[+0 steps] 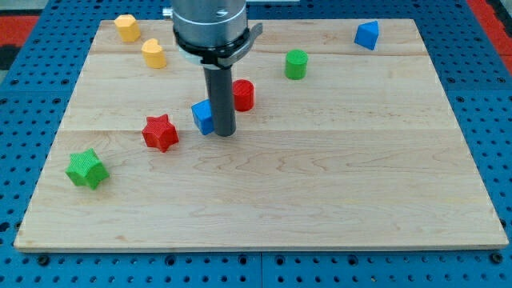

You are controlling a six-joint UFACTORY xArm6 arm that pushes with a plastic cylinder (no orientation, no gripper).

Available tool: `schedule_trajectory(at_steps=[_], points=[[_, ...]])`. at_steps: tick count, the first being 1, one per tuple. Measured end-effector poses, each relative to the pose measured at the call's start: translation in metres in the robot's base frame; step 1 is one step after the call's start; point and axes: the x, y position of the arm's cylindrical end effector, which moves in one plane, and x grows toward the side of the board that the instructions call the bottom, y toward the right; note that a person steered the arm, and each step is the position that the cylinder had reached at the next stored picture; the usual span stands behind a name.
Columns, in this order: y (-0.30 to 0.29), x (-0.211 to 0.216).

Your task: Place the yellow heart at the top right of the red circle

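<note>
The yellow heart lies near the board's top left. The red circle sits near the middle, partly hidden on its left by my rod. My tip rests on the board just below-left of the red circle and right against a blue block, whose right side the rod hides. The yellow heart is well to the upper left of my tip and apart from it.
A yellow hexagon lies at the top left corner. A red star and a green star lie at the left. A green cylinder and a blue triangular block lie at the top right. The wooden board sits on a blue pegboard.
</note>
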Motion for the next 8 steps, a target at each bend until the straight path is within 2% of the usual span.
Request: schedule_trajectory(at_steps=[1, 2, 3, 4, 5, 7, 8], points=[[-0.009, -0.012], [0.011, 0.001], [0.064, 0.014], [0.092, -0.048], [0.041, -0.075], [0.003, -0.141], [-0.056, -0.163]])
